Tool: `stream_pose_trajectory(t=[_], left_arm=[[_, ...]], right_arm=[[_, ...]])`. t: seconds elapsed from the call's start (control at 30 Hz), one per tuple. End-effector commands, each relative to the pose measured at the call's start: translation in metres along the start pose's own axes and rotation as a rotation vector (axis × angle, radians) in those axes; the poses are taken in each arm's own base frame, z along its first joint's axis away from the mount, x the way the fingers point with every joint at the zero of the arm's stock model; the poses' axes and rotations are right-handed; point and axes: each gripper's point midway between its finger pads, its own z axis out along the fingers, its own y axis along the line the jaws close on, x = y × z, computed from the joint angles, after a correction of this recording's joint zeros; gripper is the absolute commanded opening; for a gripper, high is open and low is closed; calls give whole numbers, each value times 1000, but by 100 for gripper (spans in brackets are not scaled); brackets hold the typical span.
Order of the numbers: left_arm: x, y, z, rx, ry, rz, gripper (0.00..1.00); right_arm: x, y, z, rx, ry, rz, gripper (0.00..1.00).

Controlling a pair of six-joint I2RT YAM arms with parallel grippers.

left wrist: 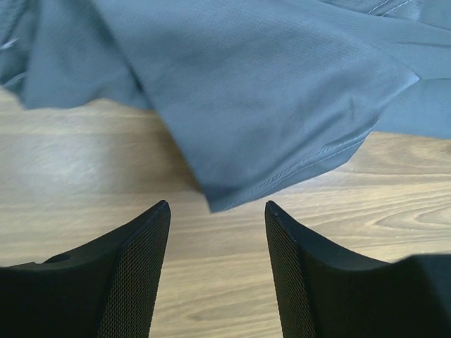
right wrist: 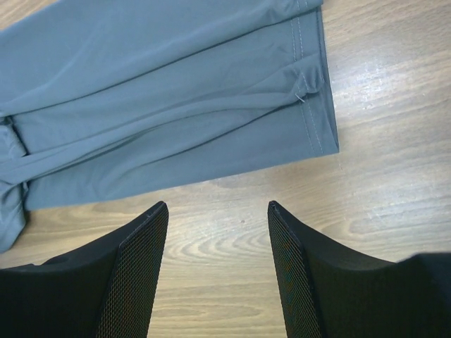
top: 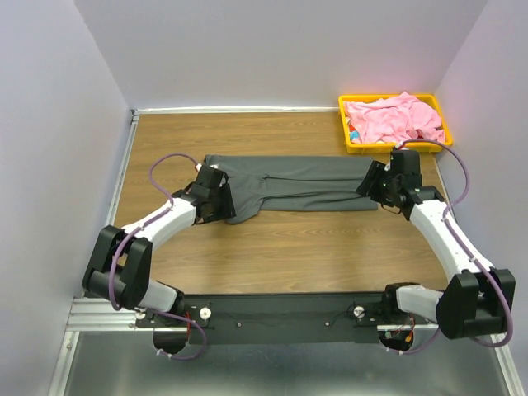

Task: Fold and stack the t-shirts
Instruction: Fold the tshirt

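now my left gripper [left wrist: 215,205] and right gripper [right wrist: 217,204], both open, flank the grey t-shirt [top: 297,186]; i should pinch its ends evenly.

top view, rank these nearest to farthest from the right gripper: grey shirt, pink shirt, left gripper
From the right gripper:
1. grey t-shirt, right beside it, hem end.
2. pink t-shirt, behind it in the yellow tray.
3. left gripper, across the table at the shirt's other end.
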Motion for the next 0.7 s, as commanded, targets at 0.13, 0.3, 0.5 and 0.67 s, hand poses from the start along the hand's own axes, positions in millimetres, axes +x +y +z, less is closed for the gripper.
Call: stream_pose_trajectory(t=[0.13, 0.3, 0.5, 0.67], left_arm=[[10, -4, 21, 25, 40, -21, 54], [12, -3, 23, 19, 42, -26, 41], [-5, -26, 17, 95, 31, -12, 5], [-53, -58, 11, 162, -40, -6, 0]], right_arm=[[3, 2, -12, -31, -31, -8, 66], [0, 2, -14, -29, -41, -7, 66], [-2, 4, -14, -30, -42, -12, 66], [0, 7, -10, -50, -18, -32, 65]])
